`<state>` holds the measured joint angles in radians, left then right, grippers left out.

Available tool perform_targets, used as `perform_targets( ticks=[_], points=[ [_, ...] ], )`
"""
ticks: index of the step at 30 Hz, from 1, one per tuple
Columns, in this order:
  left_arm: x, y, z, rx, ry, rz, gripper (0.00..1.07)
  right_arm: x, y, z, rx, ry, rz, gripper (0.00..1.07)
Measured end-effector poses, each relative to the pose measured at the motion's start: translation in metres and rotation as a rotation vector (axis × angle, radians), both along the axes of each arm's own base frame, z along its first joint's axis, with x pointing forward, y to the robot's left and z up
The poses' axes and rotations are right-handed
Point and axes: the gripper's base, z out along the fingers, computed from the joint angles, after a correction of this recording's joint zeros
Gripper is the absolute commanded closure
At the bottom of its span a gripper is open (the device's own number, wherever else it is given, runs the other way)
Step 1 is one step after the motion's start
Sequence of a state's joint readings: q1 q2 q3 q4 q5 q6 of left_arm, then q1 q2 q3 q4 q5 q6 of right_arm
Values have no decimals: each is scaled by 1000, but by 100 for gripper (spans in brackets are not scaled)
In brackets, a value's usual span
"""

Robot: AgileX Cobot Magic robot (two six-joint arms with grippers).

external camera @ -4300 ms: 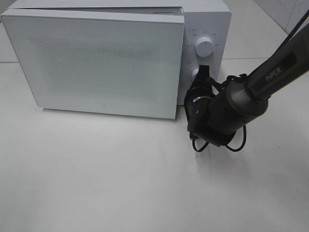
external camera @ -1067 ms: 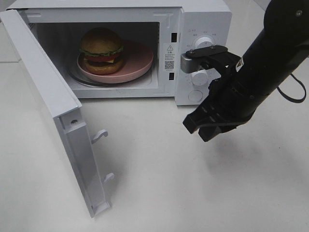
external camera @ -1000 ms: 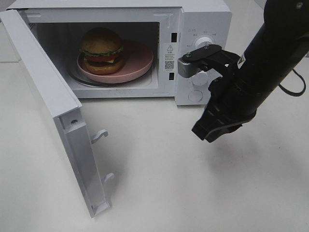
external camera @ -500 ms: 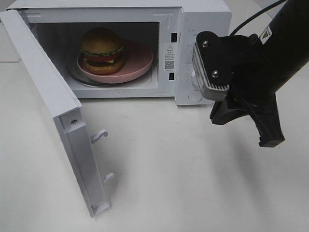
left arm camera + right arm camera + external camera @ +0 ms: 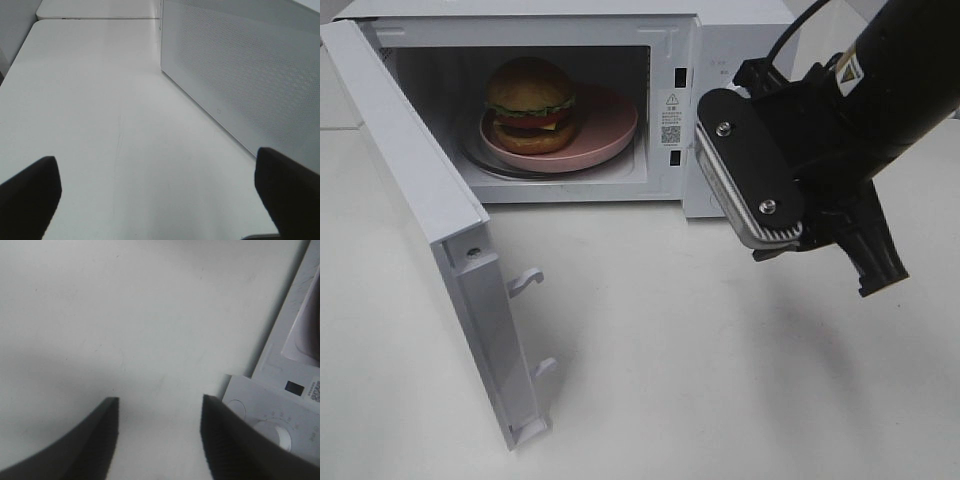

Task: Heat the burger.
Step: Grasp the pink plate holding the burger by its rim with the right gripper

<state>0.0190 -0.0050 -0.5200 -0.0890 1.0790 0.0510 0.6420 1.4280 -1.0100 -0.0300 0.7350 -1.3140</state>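
Right hand (image 5: 159,440) hangs part open and empty beside the microwave (image 5: 740,30); burger (image 5: 530,104) sits inside

Glossy-bunned burger (image 5: 530,104) on a smooth pink plate (image 5: 610,125); matt white microwave (image 5: 740,30), perforated door (image 5: 250,75).

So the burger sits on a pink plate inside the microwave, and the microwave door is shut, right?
Not quite. The door is swung wide open, as the exterior high view shows. The rest holds: the burger sits on the pink plate inside the microwave.
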Motion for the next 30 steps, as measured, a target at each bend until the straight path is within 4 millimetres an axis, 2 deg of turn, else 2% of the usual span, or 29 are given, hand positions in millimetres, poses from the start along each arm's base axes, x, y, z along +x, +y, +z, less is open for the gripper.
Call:
perform_targets(
  ticks=[1,6,16,22,24,30],
  points=[
    [0,0,0,0,0,0,9,0,2,1,14,-5,-20,20],
    [0,0,0,0,0,0,9,3,5,8,40,-23,-56,9],
    [0,0,0,0,0,0,9,21,17,9,9,-55,-81,12],
    [0,0,0,0,0,0,9,34,37,8,14,-80,-69,13],
    [0,0,0,0,0,0,9,45,48,5,21,-86,-66,14],
    [0,0,0,0,0,0,9,57,59,0,29,-94,-61,15]
  ],
)
